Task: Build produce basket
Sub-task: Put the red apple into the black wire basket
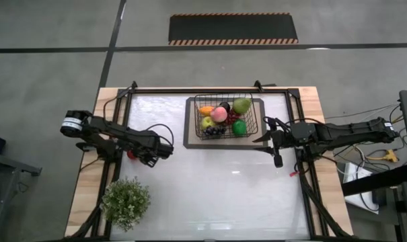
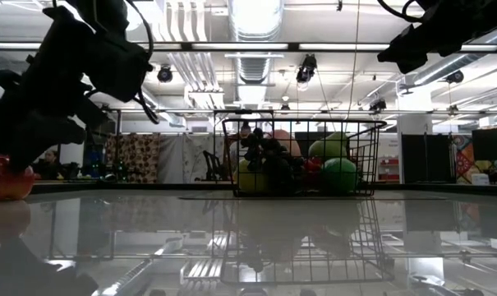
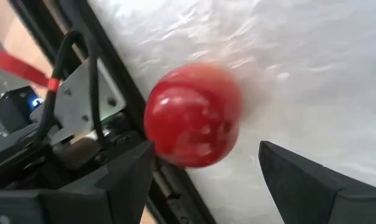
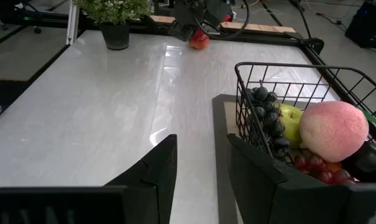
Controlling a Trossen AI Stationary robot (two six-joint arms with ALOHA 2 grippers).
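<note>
A red apple [image 3: 192,115] rests on the white table near its left rail; it also shows in the high view [image 1: 130,154] and the low view [image 2: 2,177]. My left gripper [image 3: 206,168] is open at the apple. The black wire basket [image 1: 223,115] stands on a dark mat at the far middle. It holds green apples, a pink peach [image 4: 334,130], an orange mango, and dark grapes [image 4: 268,118] and red grapes. My right gripper [image 4: 197,168] is mostly shut and empty just right of the basket, above the table [image 1: 270,139]. The apple sits on the table; I cannot tell whether a finger of my left gripper touches it.
A bushy green potted plant [image 1: 126,202] stands at the near left corner. Black rails [image 1: 119,154] run along the table's left and right sides. The white table top between plant and basket is bare [image 1: 216,188].
</note>
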